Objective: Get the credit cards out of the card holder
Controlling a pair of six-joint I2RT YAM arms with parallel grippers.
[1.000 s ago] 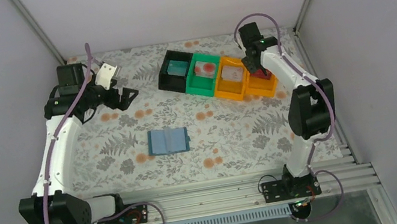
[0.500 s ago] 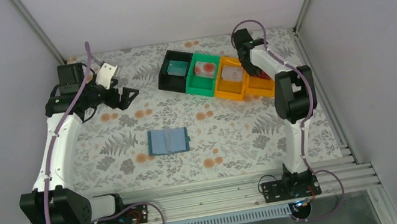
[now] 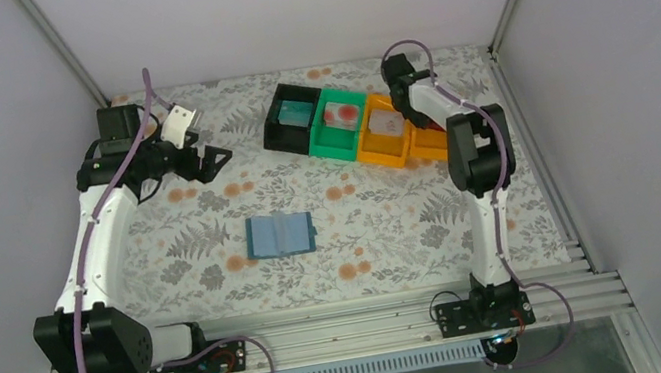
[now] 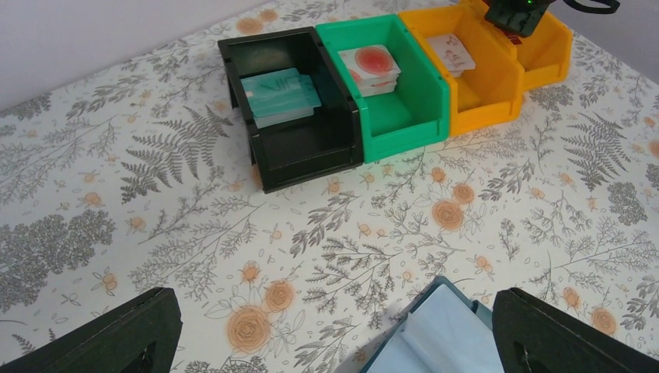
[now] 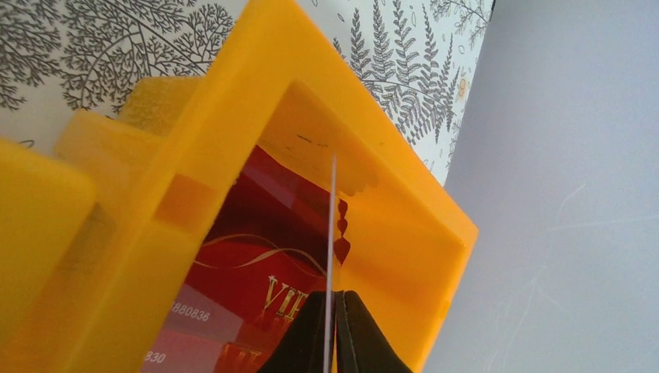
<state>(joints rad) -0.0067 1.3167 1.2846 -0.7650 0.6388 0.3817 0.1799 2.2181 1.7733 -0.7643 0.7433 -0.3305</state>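
Right gripper (image 5: 332, 299) clamps a thin card (image 5: 332, 217) edge-on inside the end orange plastic bin (image 5: 233, 101), two o'clock from the open blue-teal soft wallet (image 3: 280, 234) mid-table. Looks like drop-off: next, let go, lift clear. Left gripper (image 4: 334, 342) gapes, empty.

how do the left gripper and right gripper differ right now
The left gripper is wide open and empty; the right gripper is shut on a thin credit card, edge-on. The left gripper hangs over the floral table near the blue-teal card holder; the right gripper is over the red card in the end orange plastic bin. Both have black fingers.
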